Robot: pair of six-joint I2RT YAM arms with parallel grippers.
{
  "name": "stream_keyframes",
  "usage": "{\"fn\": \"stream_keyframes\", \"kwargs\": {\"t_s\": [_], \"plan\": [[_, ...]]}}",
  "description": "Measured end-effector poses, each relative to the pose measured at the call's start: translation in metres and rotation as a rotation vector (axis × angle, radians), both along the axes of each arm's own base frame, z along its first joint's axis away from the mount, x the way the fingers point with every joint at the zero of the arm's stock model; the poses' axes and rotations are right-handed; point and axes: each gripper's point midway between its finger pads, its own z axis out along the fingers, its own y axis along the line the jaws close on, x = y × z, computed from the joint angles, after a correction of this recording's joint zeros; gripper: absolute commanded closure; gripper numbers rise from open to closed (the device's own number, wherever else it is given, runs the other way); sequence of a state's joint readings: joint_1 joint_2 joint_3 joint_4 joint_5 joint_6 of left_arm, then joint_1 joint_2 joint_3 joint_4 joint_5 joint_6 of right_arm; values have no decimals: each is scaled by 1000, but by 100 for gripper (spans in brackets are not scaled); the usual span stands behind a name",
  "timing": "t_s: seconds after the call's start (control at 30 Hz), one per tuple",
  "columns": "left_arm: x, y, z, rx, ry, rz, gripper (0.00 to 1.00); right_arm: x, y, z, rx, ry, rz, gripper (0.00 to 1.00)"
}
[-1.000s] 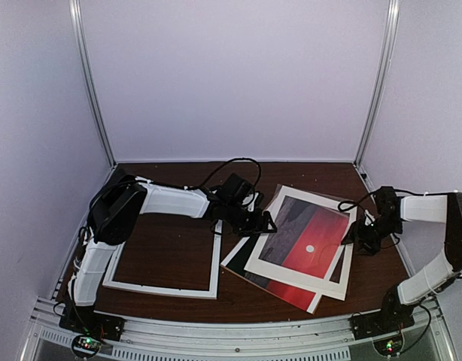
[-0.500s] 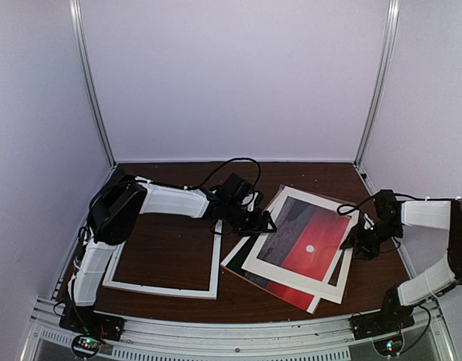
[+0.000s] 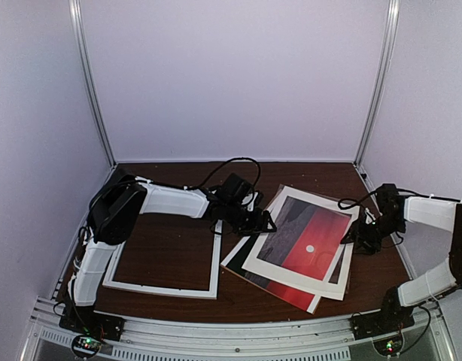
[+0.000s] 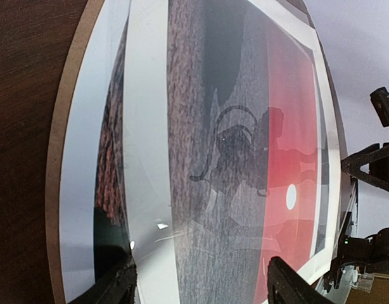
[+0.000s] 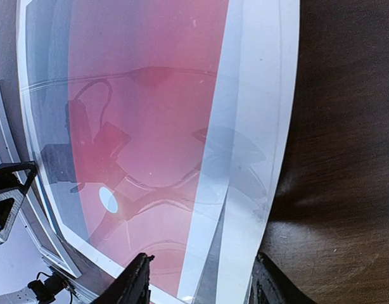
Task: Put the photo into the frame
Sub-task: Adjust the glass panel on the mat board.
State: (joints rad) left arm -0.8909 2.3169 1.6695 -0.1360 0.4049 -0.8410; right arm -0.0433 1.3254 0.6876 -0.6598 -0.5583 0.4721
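Both wide, gripping nothing: left pincer (image 3: 265, 223), right pincer (image 3: 362, 239). Between them lay photo (image 3: 321, 229), under mat (image 3: 291, 277). Just left of left pincer: frame (image 3: 217, 263), unfilled. Judged photo light, floppy, slick, crease-prone; best pinched at exposed edge.

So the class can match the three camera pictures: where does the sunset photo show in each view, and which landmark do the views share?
Top view: the photo lies right of centre, to the right of the white frame.
Left wrist: the photo fills the middle, its red sky towards the right.
Right wrist: the photo fills the upper left.
Shared landmark: the small white sun.
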Motion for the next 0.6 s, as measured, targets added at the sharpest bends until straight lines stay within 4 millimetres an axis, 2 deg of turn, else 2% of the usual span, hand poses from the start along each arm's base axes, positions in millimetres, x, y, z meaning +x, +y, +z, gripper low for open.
{"fn": "stream_keyframes", "kwargs": {"t_s": [0.6], "plan": [[0, 0, 0, -1, -1, 0, 28, 2, 4, 4, -4, -5, 57, 34]]}}
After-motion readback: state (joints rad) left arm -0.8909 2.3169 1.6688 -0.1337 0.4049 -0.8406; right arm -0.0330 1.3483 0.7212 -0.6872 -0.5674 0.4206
